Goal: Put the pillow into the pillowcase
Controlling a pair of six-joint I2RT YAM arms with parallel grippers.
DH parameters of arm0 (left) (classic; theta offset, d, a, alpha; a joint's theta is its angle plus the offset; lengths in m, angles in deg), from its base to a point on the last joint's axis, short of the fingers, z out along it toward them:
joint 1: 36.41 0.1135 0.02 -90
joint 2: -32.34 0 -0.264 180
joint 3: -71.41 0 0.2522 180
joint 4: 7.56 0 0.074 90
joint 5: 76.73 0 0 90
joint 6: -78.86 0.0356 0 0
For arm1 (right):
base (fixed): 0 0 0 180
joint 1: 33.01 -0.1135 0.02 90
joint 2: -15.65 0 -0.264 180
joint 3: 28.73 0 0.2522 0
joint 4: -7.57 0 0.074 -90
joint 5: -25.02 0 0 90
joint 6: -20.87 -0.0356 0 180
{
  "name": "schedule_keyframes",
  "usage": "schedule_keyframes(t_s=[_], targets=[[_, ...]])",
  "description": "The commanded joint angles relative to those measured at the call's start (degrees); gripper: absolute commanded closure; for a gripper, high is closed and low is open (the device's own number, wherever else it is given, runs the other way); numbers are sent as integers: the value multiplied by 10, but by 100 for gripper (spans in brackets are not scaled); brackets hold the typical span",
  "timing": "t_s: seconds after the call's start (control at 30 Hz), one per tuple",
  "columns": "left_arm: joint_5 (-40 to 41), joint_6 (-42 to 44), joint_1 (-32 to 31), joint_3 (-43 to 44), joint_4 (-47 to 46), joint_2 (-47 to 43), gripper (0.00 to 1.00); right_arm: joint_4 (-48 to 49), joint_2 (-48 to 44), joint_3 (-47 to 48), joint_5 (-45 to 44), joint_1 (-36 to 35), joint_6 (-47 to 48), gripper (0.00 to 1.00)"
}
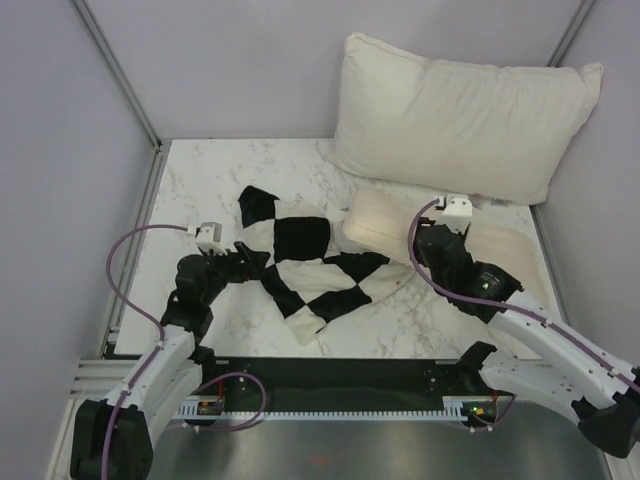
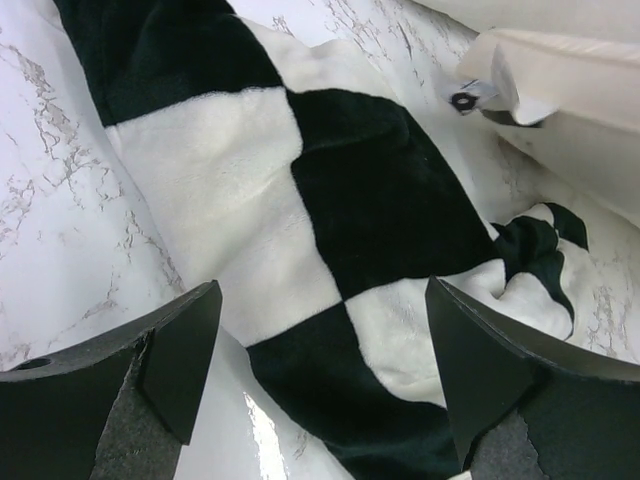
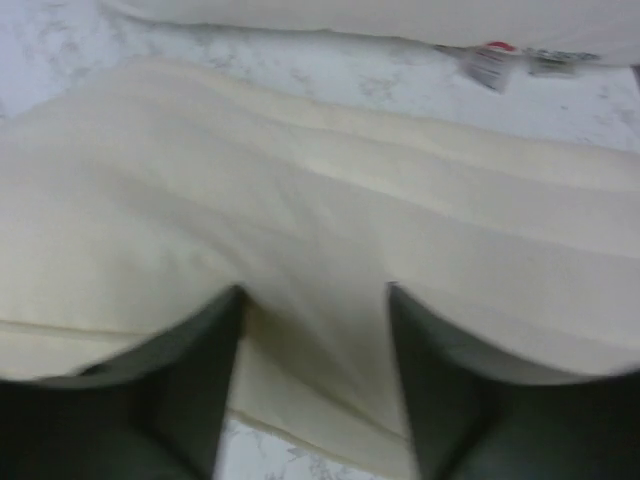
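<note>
Your right tool (image 3: 314, 300) opens over the pillow (image 3: 330, 190); your left tool (image 2: 320, 310) hangs with jaws apart over the pillowcase (image 2: 380, 190) on the table (image 2: 50, 210).

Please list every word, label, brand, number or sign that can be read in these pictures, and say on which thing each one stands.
No text can be read in any view.
Small tags at the edge of the big white pillow: there may be print, but it is too blurred to read.
Checkered pillowcase: no lettering visible.
Cream pillow: no lettering visible.
</note>
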Motion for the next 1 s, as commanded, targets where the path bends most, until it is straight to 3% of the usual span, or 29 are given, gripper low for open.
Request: schedule_keyframes(t_s=[0.0,0.03,0.1,0.23,0.3,0.53,0.77,0.8,0.83,0.87,0.9,0.97], targets=[[-3,17,-3,31,-11,19,9,-36,13,-23,-35,84,-39,14],[-2,17,-4,33,-10,27,9,-49,23,-18,12,101,-38,2],[0,17,-4,42,-7,50,9,-58,40,14,56,107,-36,2],[22,13,-4,43,2,45,9,68,2,6,260,67,27,9],[36,11,-4,39,4,29,8,96,16,11,313,46,61,10],[92,-2,-4,38,32,7,5,119,205,97,295,-85,141,14],[154,-14,-3,41,72,-33,5,184,390,152,241,-121,176,13],[155,-14,-3,38,74,-38,4,189,404,156,246,-122,178,19],[154,-14,-3,35,74,-45,4,196,422,162,251,-123,175,40],[151,-13,-3,33,73,-53,4,198,426,162,252,-124,171,49],[148,-12,-3,32,73,-55,4,203,426,161,255,-126,171,67],[124,-8,-3,33,68,-52,4,206,412,158,268,-134,168,85]])
